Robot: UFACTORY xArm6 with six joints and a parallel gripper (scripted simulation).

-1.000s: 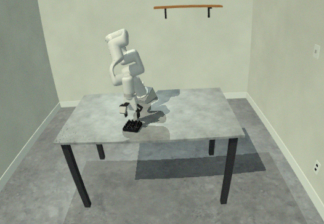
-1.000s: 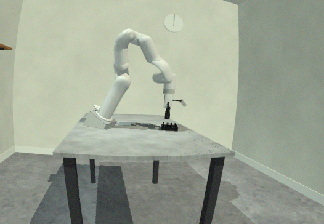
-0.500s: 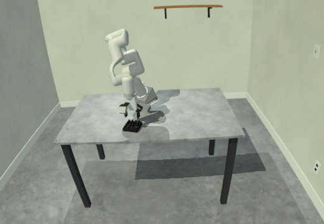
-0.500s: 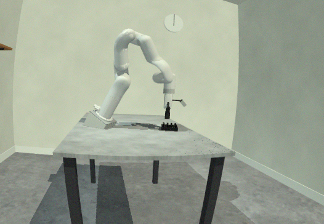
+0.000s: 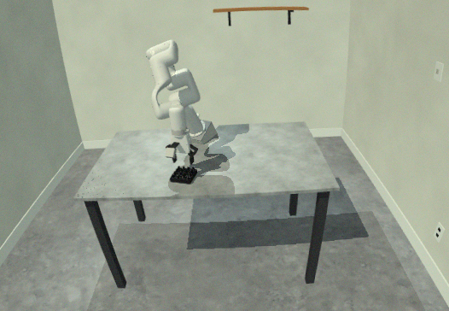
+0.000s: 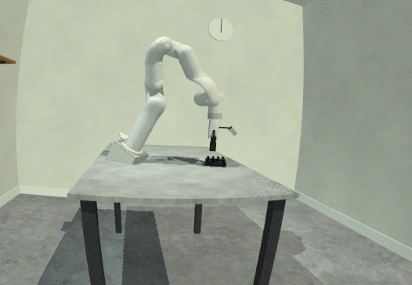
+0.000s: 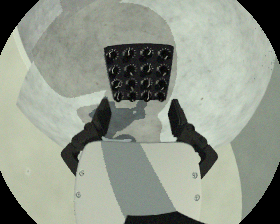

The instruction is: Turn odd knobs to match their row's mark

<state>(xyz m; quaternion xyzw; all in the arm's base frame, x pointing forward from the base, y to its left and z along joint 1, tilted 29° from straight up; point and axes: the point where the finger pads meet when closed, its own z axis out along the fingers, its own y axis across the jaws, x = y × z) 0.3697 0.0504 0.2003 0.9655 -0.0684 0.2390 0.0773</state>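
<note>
Grey table (image 5: 275, 162): knob box (image 7: 139, 74) below, ahead of pincer (image 7: 140, 129), spread wide, empty.

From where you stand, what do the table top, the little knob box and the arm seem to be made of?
Table top: mottled grey, stone or concrete by its look, matte. Knob box: black, probably plastic, too small to tell. Arm: smooth white shell, faintly glossy, plastic or painted metal.

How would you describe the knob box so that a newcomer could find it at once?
Start at the grey table in the middle of the room, where the white arm is mounted. The knob box sits on the tabletop, just below the arm's open pincer. It is small, black and square, with a grid of little knobs on top, and it is the only loose object on the table.
</note>
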